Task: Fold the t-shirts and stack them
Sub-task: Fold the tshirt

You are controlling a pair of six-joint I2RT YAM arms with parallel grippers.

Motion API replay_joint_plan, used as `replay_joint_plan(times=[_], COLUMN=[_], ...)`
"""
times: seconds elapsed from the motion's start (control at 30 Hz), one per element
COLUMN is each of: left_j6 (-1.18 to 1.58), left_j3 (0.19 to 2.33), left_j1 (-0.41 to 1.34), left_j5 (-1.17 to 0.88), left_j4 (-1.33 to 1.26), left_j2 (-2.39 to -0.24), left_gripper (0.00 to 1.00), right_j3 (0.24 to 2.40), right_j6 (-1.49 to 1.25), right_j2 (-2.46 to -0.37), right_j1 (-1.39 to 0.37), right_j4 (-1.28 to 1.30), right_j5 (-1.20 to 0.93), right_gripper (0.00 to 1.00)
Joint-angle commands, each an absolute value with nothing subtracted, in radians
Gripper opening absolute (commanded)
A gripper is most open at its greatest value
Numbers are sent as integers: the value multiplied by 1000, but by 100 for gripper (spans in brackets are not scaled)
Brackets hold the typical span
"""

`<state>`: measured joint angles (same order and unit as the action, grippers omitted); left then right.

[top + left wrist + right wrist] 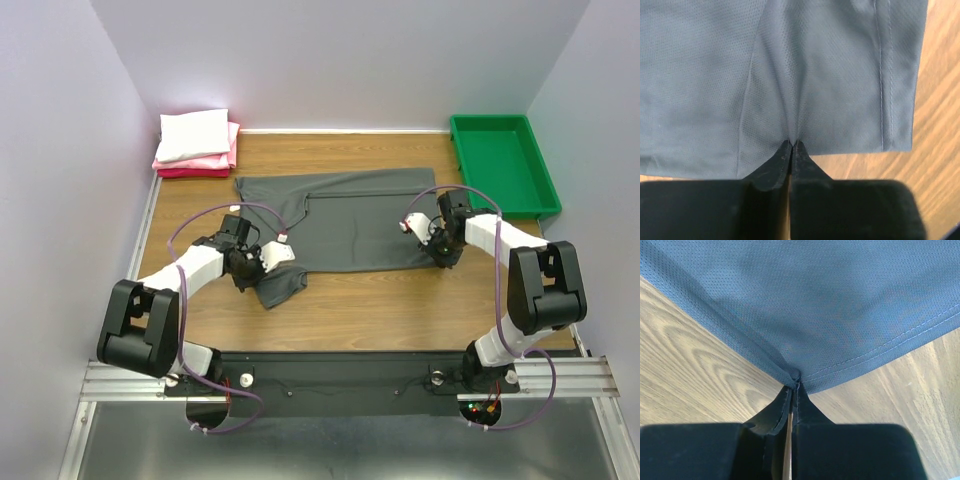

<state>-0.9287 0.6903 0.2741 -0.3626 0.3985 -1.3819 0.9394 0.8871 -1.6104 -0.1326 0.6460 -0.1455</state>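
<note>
Charcoal t-shirt (pixel 360 220) pinched at both ends

It's spread flat on the wooden table (pixel 400 305), stretched between the two pincers. The green tray (pixel 500 165) is out past the right gripper (pixel 794 385), and the folded white and pink shirts (pixel 195 138) are past the left gripper (pixel 791 145). Left is clamped on the cloth's edge, right on a hemmed corner.

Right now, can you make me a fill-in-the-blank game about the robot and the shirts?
The left gripper and the right gripper are both shut on the t-shirt, which is dark ____.
On the folded stack, the top shirt is ____.
The tray in the far right corner is ____.
Missing words: grey, white, green.
</note>
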Motion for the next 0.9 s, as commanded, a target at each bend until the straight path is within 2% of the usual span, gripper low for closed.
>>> replay_joint_plan(times=[0.0,0.53,0.87], left_j6=[-934,-903,-936], left_j3=[695,827,1044], left_j1=[276,272,227], left_j5=[-348,-413,-419], left_j4=[506,745,762], left_j2=[-1336,-1200,-1356], left_gripper=[0,0,0], right_j3=[922,952,1182], right_j6=[879,893,910], right_j2=[-1579,-1408,-1583], right_j1=[-141,-140,-138], right_j4=[637,769,784], right_j5=[-129,-107,-101], right_gripper=[1,1,1])
